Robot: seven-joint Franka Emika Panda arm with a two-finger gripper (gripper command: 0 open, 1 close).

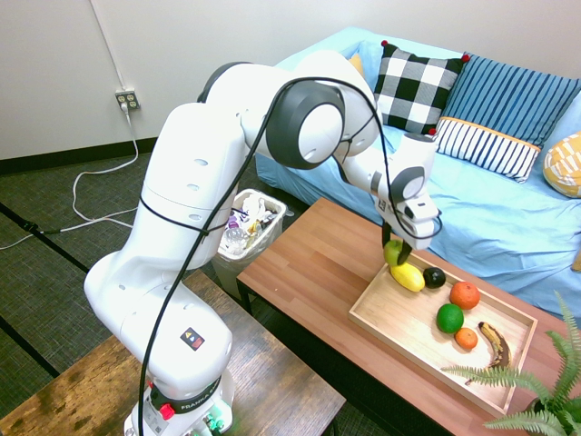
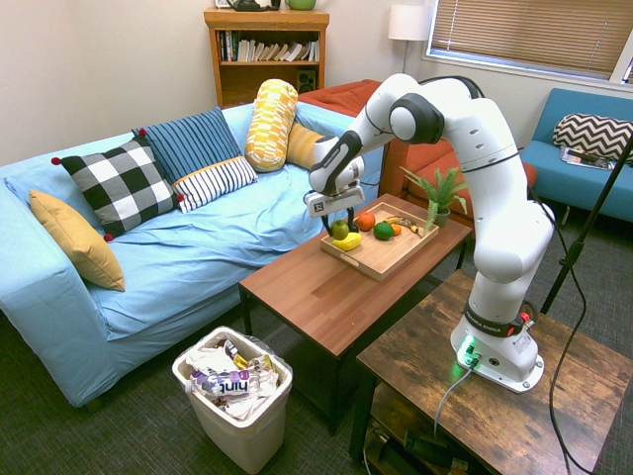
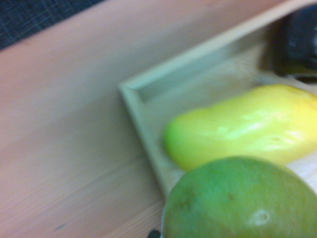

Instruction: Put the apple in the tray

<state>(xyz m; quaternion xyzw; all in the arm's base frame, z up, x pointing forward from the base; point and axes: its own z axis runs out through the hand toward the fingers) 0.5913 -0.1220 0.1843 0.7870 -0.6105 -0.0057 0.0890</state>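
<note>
First exterior view | apple (image 1: 392, 251) held between the gripper's (image 1: 395, 255) fingers

The apple (image 1: 393, 252) is small, round and yellow-green. In the first exterior view it sits right of centre, at the tray's upper left corner; in the second exterior view it is just right of centre. In the wrist view its smooth, faintly speckled skin fills the lower right, blurred, with a small shine near the bottom edge. It is in the gripper's grasp.

The tray (image 1: 370, 316) is shallow, rectangular and light wood, with low raised edges. It lies flat, slanting across the lower right of the first exterior view and right of centre in the second.
</note>
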